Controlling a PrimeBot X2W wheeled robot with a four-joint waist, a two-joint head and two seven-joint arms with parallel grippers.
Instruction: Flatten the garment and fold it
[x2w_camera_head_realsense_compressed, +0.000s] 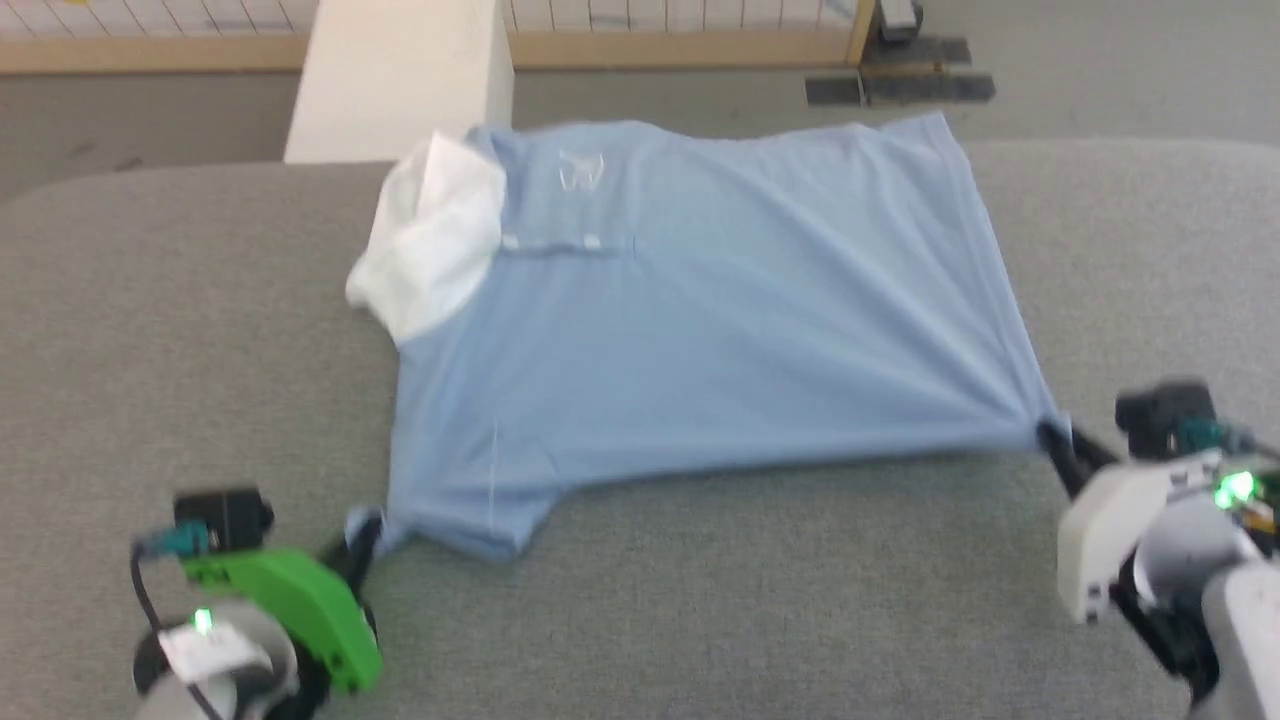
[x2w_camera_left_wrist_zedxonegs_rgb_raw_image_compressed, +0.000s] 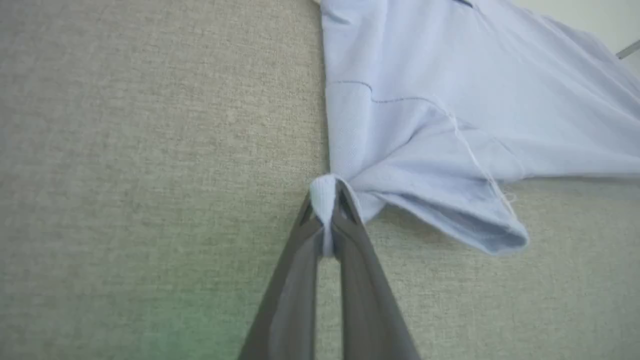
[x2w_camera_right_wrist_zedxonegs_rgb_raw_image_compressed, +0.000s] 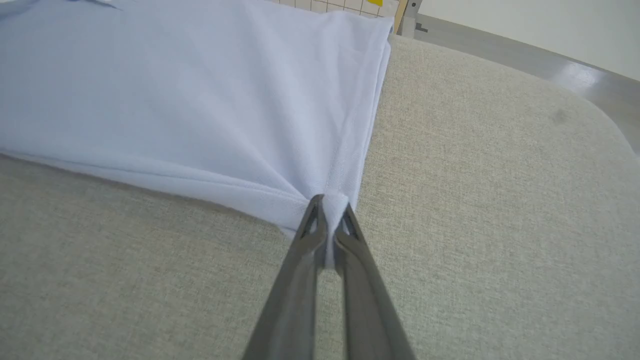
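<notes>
- The garment (x2w_camera_head_realsense_compressed: 700, 330) lies spread on the grey fabric-covered tabletop (x2w_camera_head_realsense_compressed: 700, 620), with its white collar (x2w_camera_head_realsense_compressed: 430, 240) toward the robot's left.
- The left end effector (x2w_camera_head_realsense_compressed: 362, 535) is clamped on the garment's near-left corner, just beside the sleeve (x2w_camera_left_wrist_zedxonegs_rgb_raw_image_compressed: 475, 220) (cloth sits bunched between the tips).
- The right end effector (x2w_camera_head_realsense_compressed: 1052, 438) is clamped on the near-right corner of the hem, and creases fan out from it.

Blurred, illegible white logo (x2w_camera_head_realsense_compressed: 581, 170) on the garment (x2w_camera_head_realsense_compressed: 700, 330), itself cropped by both wrist views' edges.
</notes>
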